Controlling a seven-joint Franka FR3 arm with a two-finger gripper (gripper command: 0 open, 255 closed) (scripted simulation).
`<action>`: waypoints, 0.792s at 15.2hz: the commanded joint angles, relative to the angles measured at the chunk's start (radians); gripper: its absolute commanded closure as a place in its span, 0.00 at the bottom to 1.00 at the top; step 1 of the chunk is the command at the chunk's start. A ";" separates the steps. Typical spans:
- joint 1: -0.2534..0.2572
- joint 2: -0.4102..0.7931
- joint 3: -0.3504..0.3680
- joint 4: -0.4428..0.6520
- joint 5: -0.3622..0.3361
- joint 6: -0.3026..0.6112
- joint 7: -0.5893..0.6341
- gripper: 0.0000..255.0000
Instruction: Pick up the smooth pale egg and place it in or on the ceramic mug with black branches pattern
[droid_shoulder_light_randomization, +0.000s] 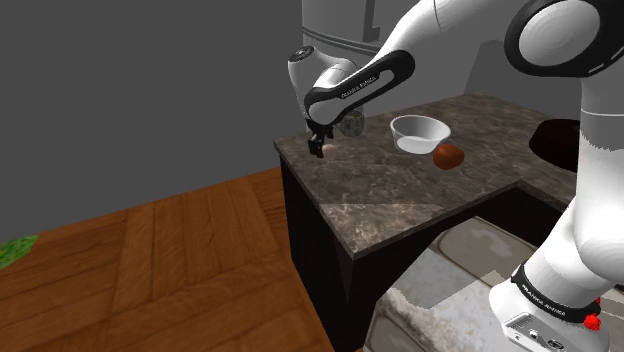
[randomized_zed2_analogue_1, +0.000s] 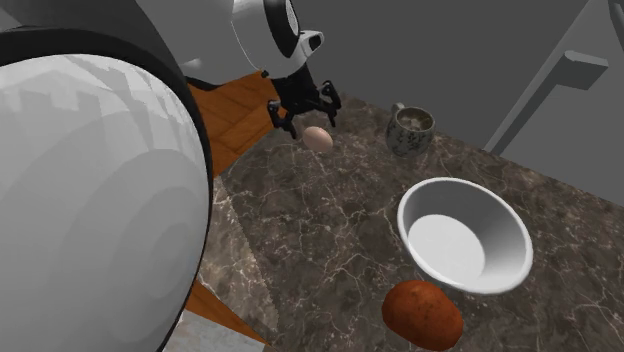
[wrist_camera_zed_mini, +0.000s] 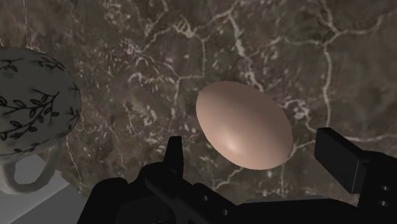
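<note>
Gripper (wrist_camera_zed_mini: 252, 145) over egg (wrist_camera_zed_mini: 243, 124); mug (wrist_camera_zed_mini: 32, 105) nr, bowl (randomized_zed2_analogue_1: 465, 235) further

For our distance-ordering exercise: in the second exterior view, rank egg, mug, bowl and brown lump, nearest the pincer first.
1. Egg, just beneath the pincer.
2. Mug, toward the view's right.
3. White bowl, mid-counter.
4. Brown lump, nearest the camera.

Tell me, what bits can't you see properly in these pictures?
- Shoulder view: the arm covers much of the mug, so its pattern is hidden.
- Shoulder view: the gripper hides most of the egg.
- Wrist view: the mug's handle is cut off by the picture's edge.
- Second exterior view: the brown lump is too plain to tell what it is.
</note>
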 joint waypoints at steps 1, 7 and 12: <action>-0.002 0.012 -0.003 -0.010 -0.006 0.022 0.005 0.00; -0.007 0.028 -0.008 -0.019 -0.012 0.048 0.009 0.00; -0.007 0.028 -0.008 -0.019 -0.012 0.048 0.009 1.00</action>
